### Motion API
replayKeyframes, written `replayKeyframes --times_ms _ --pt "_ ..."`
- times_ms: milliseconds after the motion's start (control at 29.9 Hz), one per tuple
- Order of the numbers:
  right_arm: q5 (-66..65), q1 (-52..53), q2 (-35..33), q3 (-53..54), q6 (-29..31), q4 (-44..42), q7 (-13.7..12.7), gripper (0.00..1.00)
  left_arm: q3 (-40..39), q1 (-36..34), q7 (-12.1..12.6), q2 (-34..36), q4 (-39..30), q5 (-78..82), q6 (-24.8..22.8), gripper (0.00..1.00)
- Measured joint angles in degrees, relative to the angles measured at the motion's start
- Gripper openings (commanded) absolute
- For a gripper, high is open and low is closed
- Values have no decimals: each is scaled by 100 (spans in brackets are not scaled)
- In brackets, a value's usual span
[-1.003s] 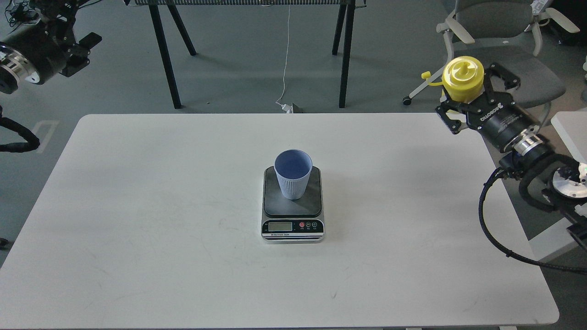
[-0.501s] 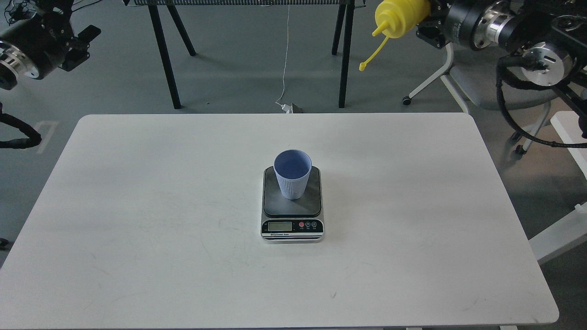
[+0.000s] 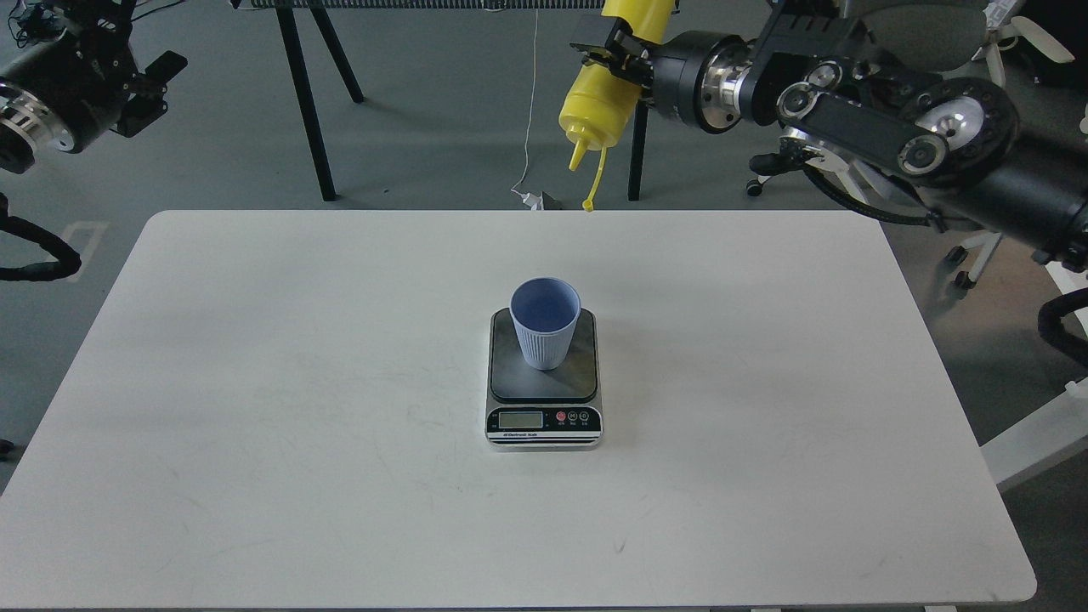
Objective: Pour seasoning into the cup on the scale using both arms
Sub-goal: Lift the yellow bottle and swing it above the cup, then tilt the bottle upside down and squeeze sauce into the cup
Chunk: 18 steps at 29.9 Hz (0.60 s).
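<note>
The light blue ribbed cup (image 3: 544, 327) stands upright on the dark platform of the scale (image 3: 544, 387) at the table's middle. My right gripper (image 3: 616, 53) is shut on the yellow seasoning bottle (image 3: 608, 89), held high beyond the table's far edge, above and behind the cup. The bottle is tipped with its nozzle pointing down; its open cap hangs on its tether. My left gripper (image 3: 157, 76) is high at the far left, off the table, holding nothing; its fingers cannot be told apart.
The white table (image 3: 255, 425) carries only the scale and cup. Black trestle legs (image 3: 306, 102) stand behind the table. An office chair (image 3: 935, 34) is at the back right, behind my right arm.
My right arm has swung the bottle up and leftward from the table's right edge to above its far edge, and turned it nozzle-down. The left arm has barely moved.
</note>
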Motion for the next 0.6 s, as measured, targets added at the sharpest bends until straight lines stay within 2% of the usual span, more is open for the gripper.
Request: replayKeyframes --times_ms 134,602 --pt "-211 41 369 -369 -5 -201 0 2 1 50 0 0 -2 -101 0 99" --pt "-756 71 1043 -926 -6 -572 1 2 -1 102 0 -10 -1 -146 0 99"
